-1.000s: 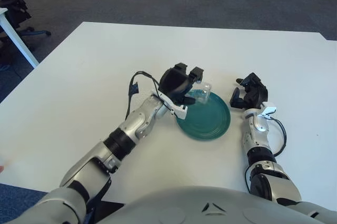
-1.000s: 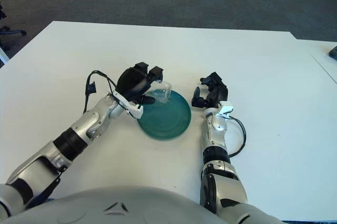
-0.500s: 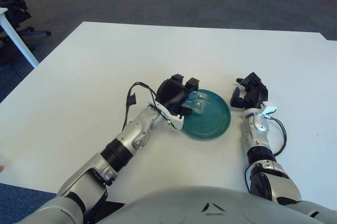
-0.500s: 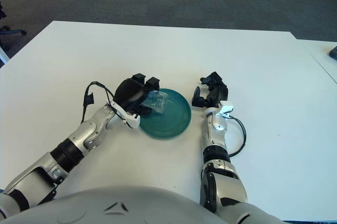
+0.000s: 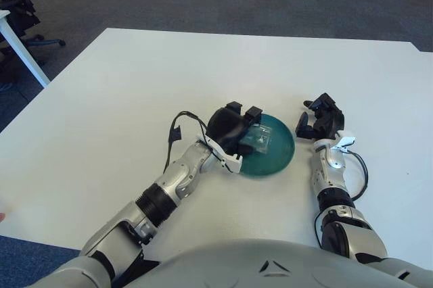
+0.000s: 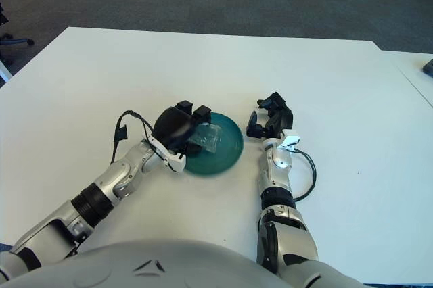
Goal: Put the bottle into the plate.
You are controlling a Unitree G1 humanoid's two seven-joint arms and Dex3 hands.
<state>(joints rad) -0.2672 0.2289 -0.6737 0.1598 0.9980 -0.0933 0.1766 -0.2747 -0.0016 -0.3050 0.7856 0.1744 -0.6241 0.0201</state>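
On the smooth white desk (image 5: 101,99), the left hand (image 5: 229,131) reaches over the near-left rim of the round green plate (image 5: 277,149). Its black fingers (image 5: 252,113) are curled around a clear, crinkly plastic bottle (image 5: 257,140), which lies tilted on the plate's left side. Just right of the plate, the right hand (image 5: 320,119) rests on the desk, its fingers loosely bent and holding nothing.

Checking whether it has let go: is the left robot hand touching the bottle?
Touching. In the left eye view the left robot hand has its fingers curled over the clear bottle, which lies in the green plate.
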